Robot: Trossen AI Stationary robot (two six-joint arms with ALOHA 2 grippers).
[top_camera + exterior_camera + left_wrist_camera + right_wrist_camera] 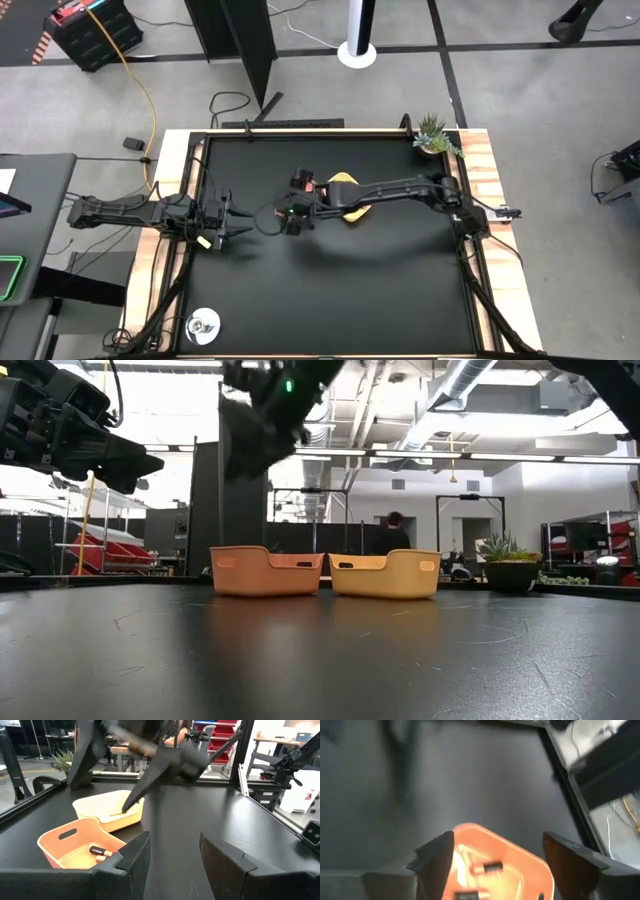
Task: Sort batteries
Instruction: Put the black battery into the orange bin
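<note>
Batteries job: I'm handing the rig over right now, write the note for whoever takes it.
Right gripper: open and empty, up in the air over the orange tray.
Left gripper: open and empty, parked at the table's left side, facing both trays.
Batteries: a few lie in the orange tray. The yellow tray sits beside it; the right arm hides part of its inside, so its contents are unconfirmed.
Done: no loose batteries show on the table in the high view.
Left: check the yellow tray and the small round silvery object at the table's near left corner, then retract the right arm.
</note>
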